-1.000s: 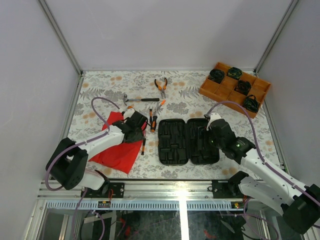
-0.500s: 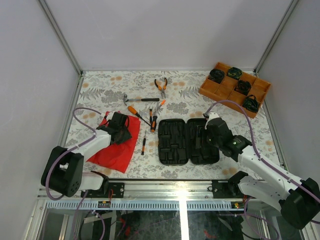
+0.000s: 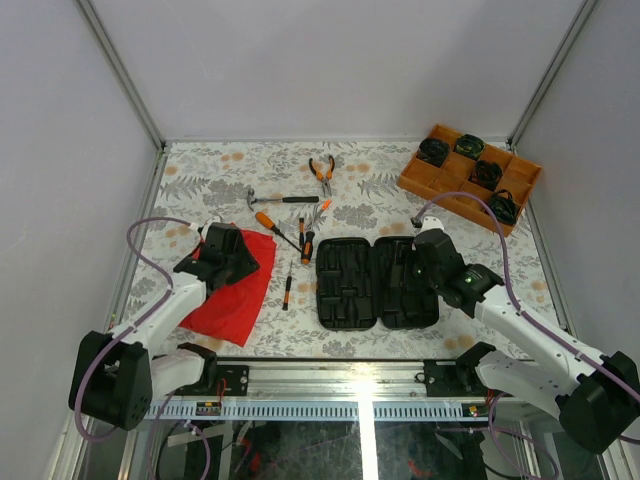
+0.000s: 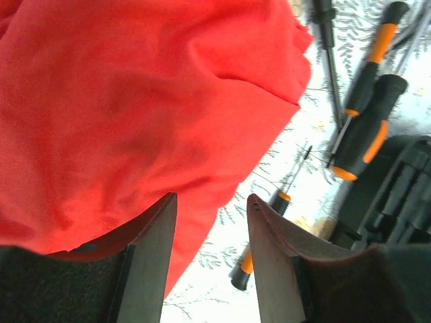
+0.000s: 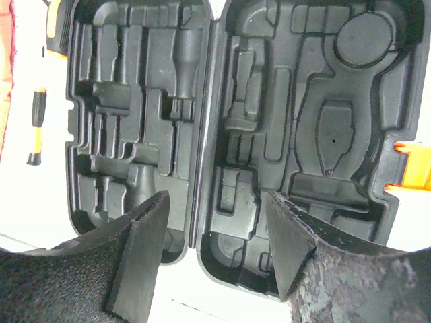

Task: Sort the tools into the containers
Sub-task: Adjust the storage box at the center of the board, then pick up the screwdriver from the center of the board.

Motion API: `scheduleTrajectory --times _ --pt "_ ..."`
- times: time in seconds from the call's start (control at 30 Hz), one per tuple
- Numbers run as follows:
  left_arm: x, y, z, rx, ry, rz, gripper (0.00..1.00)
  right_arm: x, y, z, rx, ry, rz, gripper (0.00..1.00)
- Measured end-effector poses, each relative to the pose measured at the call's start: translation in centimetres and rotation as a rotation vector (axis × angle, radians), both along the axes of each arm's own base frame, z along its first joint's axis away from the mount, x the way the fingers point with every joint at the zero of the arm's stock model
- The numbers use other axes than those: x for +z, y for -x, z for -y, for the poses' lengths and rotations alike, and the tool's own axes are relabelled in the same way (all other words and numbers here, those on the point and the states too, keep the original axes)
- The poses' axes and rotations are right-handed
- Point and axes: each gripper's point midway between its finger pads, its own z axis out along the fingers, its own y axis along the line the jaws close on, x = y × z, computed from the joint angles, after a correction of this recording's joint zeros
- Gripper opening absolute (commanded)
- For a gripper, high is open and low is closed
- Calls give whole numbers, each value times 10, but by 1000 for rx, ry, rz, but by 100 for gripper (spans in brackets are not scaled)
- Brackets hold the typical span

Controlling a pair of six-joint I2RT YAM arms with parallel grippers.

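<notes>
The black tool case (image 3: 375,283) lies open and flat, its moulded slots (image 5: 168,101) empty. Pliers (image 3: 322,172), a hammer (image 3: 275,199) and screwdrivers (image 3: 268,222) (image 3: 307,243) lie on the table behind it. A small screwdriver (image 3: 287,291) lies between the case and the red cloth (image 3: 232,290). My left gripper (image 3: 238,262) hovers over the cloth's right edge (image 4: 135,101), open (image 4: 209,198), with nothing between its fingers. The small screwdriver (image 4: 246,266) shows just beyond them. My right gripper (image 3: 412,268) hangs open (image 5: 215,198) above the case's right half, holding nothing.
An orange compartment tray (image 3: 415,178) with black round items stands at the back right. The case's orange latch (image 5: 411,165) sticks out on its right side. Aluminium rails border the patterned table (image 3: 200,170); both arm bases sit along the near edge.
My left gripper has pulled back to the left over the red cloth, uncovering the orange-handled screwdriver near the hammer. The right gripper has shifted only slightly above the case.
</notes>
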Motion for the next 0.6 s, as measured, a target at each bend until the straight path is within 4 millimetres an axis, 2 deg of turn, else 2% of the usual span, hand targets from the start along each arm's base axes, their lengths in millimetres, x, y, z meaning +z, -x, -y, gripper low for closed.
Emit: scheduleTrajectory --times 0.07,0.23,0.43,0.6 --pt "9 -1 3 -14 19 29 46 1 -3 1 -24 -1 8 66" --pt "15 2 16 -61 43 39 46 4 -10 5 -82 -9 29 66" --pt "22 -2 54 -181 56 34 47 11 -15 6 -113 -34 67 69" --pt "33 -24 85 -261 80 54 46 10 -15 7 -109 -29 76 70"
